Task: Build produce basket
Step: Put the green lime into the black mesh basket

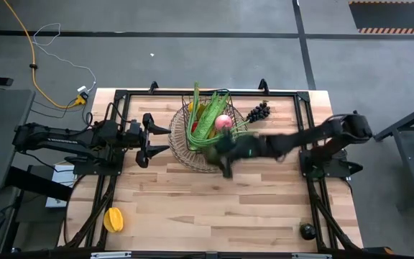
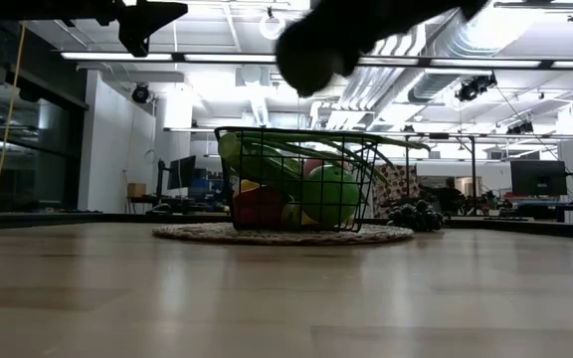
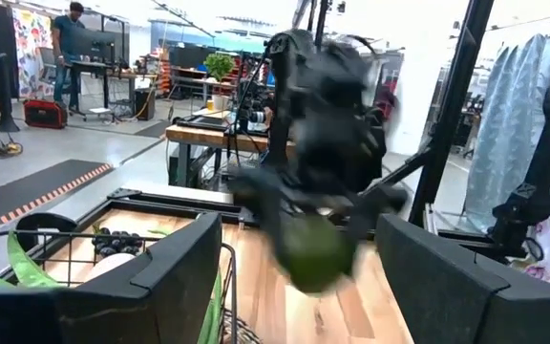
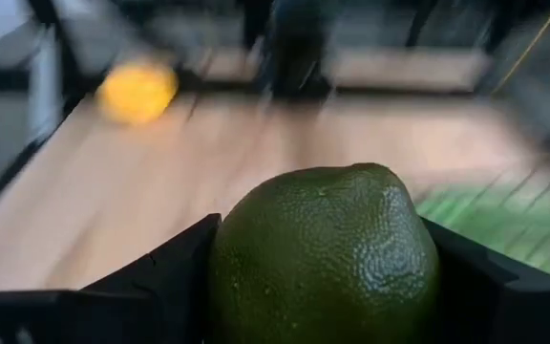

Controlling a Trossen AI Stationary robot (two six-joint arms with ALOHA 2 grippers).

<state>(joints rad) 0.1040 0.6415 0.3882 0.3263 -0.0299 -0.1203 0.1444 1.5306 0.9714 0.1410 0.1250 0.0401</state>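
Right gripper pinching a green avocado beside the basket on the worktop; left gripper spread, waiting nearby.

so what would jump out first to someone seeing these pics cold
The right hand is shut on a dark green avocado, carried above the table at the near edge of the basket. That wire basket sits at the table's far middle on a round woven mat, already stuffed with long green beans and a pink apple. A lone yellow fruit lies at the near left corner.
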